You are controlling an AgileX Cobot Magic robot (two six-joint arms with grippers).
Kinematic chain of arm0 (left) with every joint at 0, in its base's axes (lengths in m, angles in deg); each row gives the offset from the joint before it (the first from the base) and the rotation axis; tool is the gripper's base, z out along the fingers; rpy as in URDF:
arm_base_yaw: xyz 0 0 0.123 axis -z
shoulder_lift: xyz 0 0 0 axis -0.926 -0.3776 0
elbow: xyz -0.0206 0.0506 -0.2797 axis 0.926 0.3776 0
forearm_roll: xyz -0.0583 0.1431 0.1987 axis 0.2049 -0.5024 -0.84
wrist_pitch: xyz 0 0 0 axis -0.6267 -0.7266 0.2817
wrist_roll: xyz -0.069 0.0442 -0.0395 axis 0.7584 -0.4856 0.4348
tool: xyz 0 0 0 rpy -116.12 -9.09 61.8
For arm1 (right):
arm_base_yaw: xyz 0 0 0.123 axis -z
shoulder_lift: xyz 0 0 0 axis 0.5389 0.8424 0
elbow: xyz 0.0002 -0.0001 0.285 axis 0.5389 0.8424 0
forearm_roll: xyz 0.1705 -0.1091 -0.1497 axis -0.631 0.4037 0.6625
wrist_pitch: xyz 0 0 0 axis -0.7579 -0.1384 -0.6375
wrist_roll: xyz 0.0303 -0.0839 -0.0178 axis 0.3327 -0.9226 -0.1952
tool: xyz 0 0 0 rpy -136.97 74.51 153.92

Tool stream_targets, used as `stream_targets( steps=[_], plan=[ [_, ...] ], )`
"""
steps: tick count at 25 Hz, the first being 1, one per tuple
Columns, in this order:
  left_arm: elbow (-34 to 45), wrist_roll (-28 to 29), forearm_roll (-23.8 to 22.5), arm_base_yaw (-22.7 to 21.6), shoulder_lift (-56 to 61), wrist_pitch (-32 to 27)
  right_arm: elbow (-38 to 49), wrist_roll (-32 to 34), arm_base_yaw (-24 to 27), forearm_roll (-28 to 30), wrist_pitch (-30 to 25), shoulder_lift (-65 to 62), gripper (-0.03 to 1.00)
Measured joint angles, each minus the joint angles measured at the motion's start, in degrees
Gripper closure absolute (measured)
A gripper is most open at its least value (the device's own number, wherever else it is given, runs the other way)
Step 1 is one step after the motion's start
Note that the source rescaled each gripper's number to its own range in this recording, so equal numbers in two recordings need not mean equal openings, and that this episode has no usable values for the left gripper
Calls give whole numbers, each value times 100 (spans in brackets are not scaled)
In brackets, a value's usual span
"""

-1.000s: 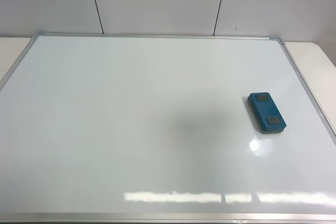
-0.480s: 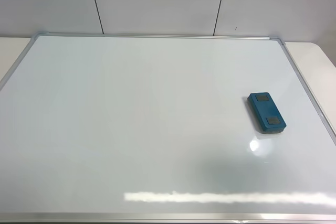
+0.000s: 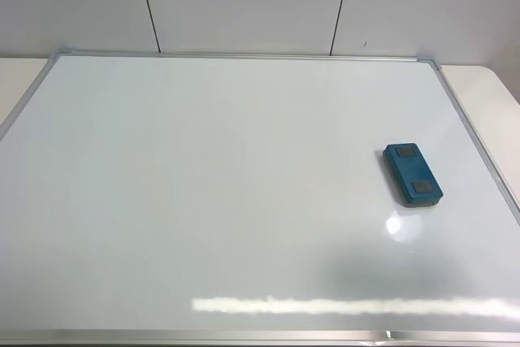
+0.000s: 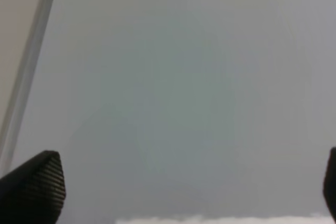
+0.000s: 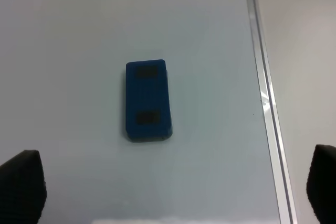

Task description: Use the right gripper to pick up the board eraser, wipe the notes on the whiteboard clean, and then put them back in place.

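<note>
Eraser (image 3: 413, 174) is sitting flat on the whiteboard (image 3: 203, 201), over on the right side, near the right frame edge but not touching it, about halfway up the board in the high view. Long axis runs roughly along that edge, a bit skewed. Nothing is holding it.

Right gripper (image 5: 168, 182) is hanging short of it: in the right wrist view only the two fingertips show at the corners, spread wide with the eraser (image 5: 148, 99) in the gap ahead of them, clearly released and holding nothing. Left gripper (image 4: 184, 182) is the same deal, fingers apart over bare board next to the left frame, nothing between them. Neither arm shows in the high view.

Weird bit: I can't find any notes anywhere on the board. It looks spotless apart from glare and a soft shadow low on the right. So either it's done already or the marks are too faint for these cameras.

On handling, my guess: it's a small plastic block, light and rigid, so no crushing worries. Glossy board plus a felt base means it'll probably skate if nudged from one side. I'd close across the short width, on the two long sides, around the middle between the two dark patches. Come straight down so both fingers land together, otherwise it just spins away.
</note>
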Motion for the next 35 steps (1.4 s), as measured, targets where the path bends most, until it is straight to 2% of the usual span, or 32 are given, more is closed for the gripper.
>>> stream_targets(
  steps=[12,35],
  plan=[
    [0,0,0,0,0,0,50,-19,479,0,8,0,-3],
    [0,0,0,0,0,0,50,-19,497,0,8,0,-3]
  ],
)
